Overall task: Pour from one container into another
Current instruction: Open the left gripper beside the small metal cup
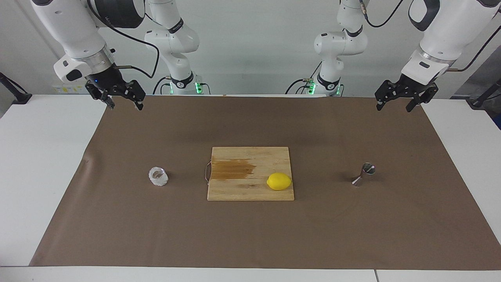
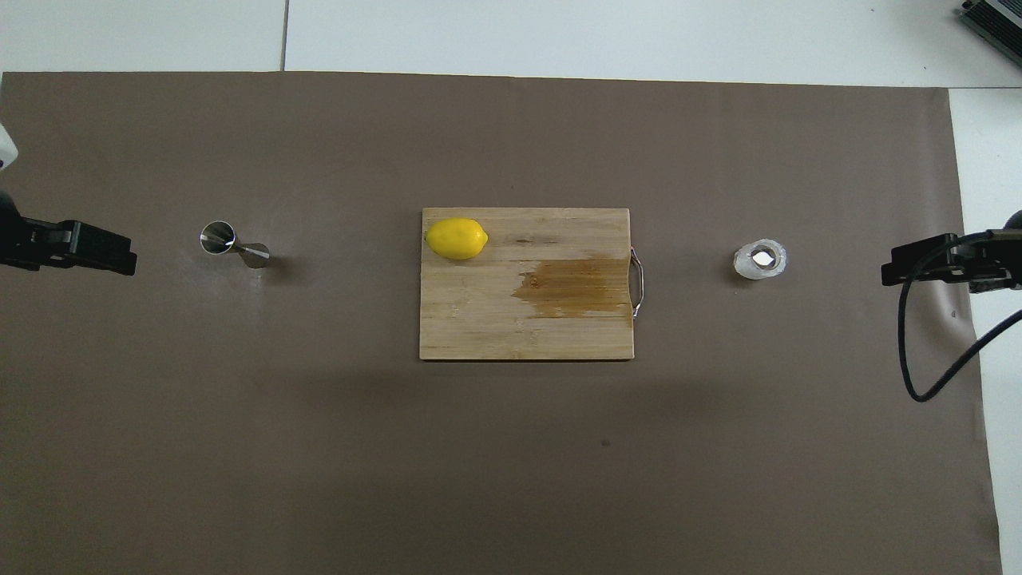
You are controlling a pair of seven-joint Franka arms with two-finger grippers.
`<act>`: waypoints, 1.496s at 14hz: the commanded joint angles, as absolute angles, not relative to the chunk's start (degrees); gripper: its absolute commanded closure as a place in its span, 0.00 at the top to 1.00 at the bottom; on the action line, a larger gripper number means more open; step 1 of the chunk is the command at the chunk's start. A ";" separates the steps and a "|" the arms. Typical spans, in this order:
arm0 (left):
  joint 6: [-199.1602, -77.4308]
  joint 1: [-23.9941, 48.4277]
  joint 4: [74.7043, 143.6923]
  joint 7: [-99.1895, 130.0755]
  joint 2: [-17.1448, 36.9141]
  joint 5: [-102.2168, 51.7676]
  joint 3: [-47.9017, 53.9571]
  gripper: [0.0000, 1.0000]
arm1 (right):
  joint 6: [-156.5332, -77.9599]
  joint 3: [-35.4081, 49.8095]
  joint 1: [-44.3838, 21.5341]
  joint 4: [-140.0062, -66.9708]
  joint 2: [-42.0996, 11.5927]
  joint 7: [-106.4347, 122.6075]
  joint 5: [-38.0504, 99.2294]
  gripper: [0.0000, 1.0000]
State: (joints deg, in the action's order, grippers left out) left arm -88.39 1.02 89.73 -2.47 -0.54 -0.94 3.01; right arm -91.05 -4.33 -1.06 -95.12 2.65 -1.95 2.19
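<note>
The squat, bumpy clear glass cup (image 1: 158,176) (image 2: 760,259) stands upright on the brown mat toward the right arm's end of the table. The small steel hourglass jigger (image 1: 364,174) (image 2: 234,243) stands on the mat toward the left arm's end. My right gripper (image 1: 125,106) hangs open and empty above the mat's right end, well apart from the cup. Above the mat's left end, my left gripper (image 1: 393,108) hangs open and empty too, well apart from the jigger.
Between cup and jigger lies a wooden cutting board (image 1: 250,192) (image 2: 479,319) with a dark wet stain and a metal handle on the cup's side. A yellow lemon (image 1: 279,181) (image 2: 456,238) rests on the board's corner toward the jigger. The brown mat (image 1: 250,235) covers most of the white table.
</note>
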 commanded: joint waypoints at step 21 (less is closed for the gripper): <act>-103.79 -3.34 108.36 29.25 -5.54 -10.63 2.37 1.00 | -90.70 -3.96 -0.53 -95.27 3.16 -2.64 1.93 1.00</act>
State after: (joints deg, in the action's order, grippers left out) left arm -100.70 -2.61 104.10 25.42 -3.51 -9.05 2.20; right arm -91.05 -4.33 -1.06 -95.12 2.65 -1.95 2.19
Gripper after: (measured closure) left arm 0.000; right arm 0.000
